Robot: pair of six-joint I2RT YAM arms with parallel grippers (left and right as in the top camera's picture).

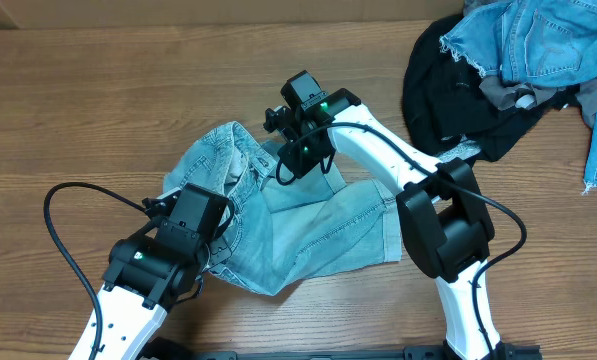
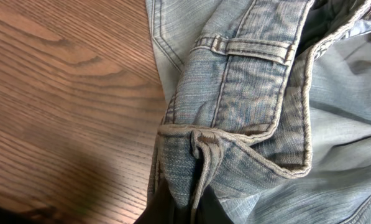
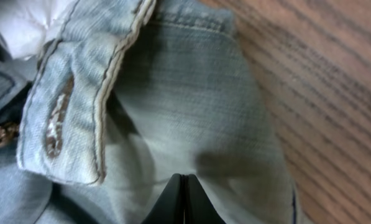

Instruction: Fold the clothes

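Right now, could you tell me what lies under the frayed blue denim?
Beneath the frayed denim, a black garment and grey cloth show; anything deeper is covered.

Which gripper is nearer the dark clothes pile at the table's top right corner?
Right. The right gripper is at the upper edge of the light-blue jeans, left of the clothes pile. The left gripper is farther, at the jeans' lower left side.

A robot lab bench. Two cabled white arms (image 1: 378, 150) stand at a wood-grain surface (image 1: 98, 90), clothes (image 1: 538, 45) heaped in its far-right corner.
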